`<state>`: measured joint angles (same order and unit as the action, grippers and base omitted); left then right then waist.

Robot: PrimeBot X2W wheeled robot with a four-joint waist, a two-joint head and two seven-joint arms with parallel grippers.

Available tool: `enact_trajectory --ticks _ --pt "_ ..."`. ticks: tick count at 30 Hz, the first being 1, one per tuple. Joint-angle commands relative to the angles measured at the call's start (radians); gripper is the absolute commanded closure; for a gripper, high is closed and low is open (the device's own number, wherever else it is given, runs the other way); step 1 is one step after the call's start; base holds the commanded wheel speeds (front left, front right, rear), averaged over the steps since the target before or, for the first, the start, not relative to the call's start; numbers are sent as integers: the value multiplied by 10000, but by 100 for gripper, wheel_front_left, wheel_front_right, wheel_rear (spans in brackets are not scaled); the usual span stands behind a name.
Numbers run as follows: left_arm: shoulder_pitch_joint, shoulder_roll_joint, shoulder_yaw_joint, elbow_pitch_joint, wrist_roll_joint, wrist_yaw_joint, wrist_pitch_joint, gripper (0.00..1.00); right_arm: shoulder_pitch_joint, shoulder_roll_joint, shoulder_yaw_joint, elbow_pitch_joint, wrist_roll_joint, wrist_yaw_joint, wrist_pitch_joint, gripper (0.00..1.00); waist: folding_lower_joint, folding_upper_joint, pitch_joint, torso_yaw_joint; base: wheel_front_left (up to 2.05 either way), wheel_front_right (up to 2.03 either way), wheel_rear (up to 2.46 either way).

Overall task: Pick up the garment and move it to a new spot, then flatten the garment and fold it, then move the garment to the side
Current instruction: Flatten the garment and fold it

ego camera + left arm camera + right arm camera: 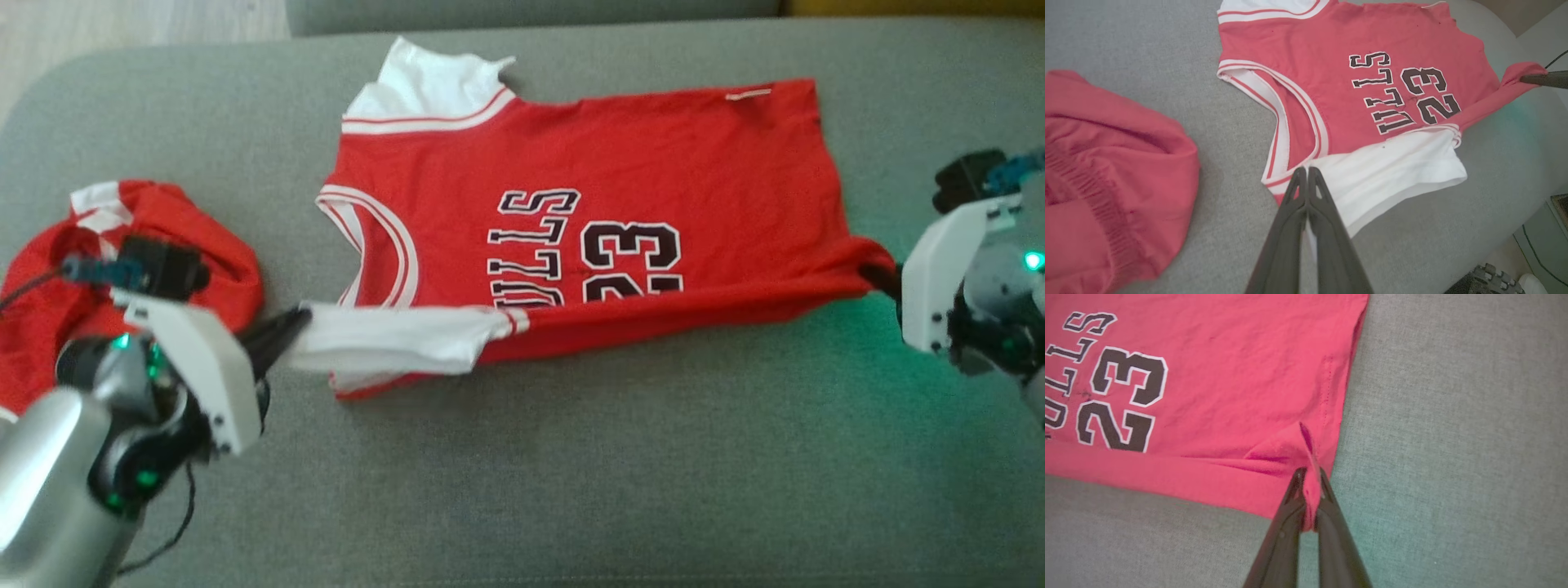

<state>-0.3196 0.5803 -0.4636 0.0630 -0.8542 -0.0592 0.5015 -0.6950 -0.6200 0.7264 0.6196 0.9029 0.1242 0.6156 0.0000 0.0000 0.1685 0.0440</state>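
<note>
Red shorts [220,245] lie bunched at the left of the grey cushion [571,474], apart from the jersey. Just right of them, your left gripper [290,328] has its fingers pressed together on the white sleeve [392,343] and holds it raised over the jersey's front.

The jersey [653,155] lies spread across the middle of the cushion, collar to the left, hem to the right, number up. Its near long edge is lifted between your two holds.

At the far right, your right gripper [1308,473] is nipped tight on the near hem corner [1290,447], with a small peak of red cloth standing between the fingers.

Expect thin, light, limp cloth. It will likely sag between the holds and drag on the cushion's weave rather than slide. Grip at the outer corners, well past the seam, and hold that edge taut as you carry it over.
</note>
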Motion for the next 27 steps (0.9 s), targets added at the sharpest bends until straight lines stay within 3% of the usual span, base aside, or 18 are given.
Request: enact_trajectory --ticks 1,10,11,12,13,17,20,27 --pt "-766 295 507 -161 94 -38 17 100 -268 -125 -75 -118 -96 65 -100 100 0 0 227 17 0 0 0" --pt "-2870 -485 -86 1965 897 -350 -408 100 -1235 473 476 613 -585 65 -652 100 0 0 1047 -4 0 0 0" --pt "-3044 -561 -137 2215 1040 -346 -540 100 -1325 500 505 668 -648 65 -850 68 0 0 1094 -23 0 0 0" --pt "-3211 -635 -182 2460 1202 -323 -703 17 -1401 553 488 778 -699 65 -1074 0 0 0 1139 -46 0 0 0" --pt "-3367 -721 -212 2701 1348 -283 -885 0 -1461 630 515 878 -742 65 -1229 0 0 0 1181 -68 0 0 0" --pt "-3861 -1066 -127 3531 1837 23 -1975 0 -1715 888 325 1454 -1076 65 -2486 0 0 0 1271 -134 0 0 0" --pt "-4103 -1347 242 3981 2131 496 -3421 0 -1776 1138 125 1871 -1336 65 -3647 0 0 0 1262 -166 0 0 0" --pt "-3508 -2187 1365 4394 1726 1158 -6480 0 -1276 1724 -464 2518 -1899 65 -6699 0 0 0 668 -142 0 0 0"
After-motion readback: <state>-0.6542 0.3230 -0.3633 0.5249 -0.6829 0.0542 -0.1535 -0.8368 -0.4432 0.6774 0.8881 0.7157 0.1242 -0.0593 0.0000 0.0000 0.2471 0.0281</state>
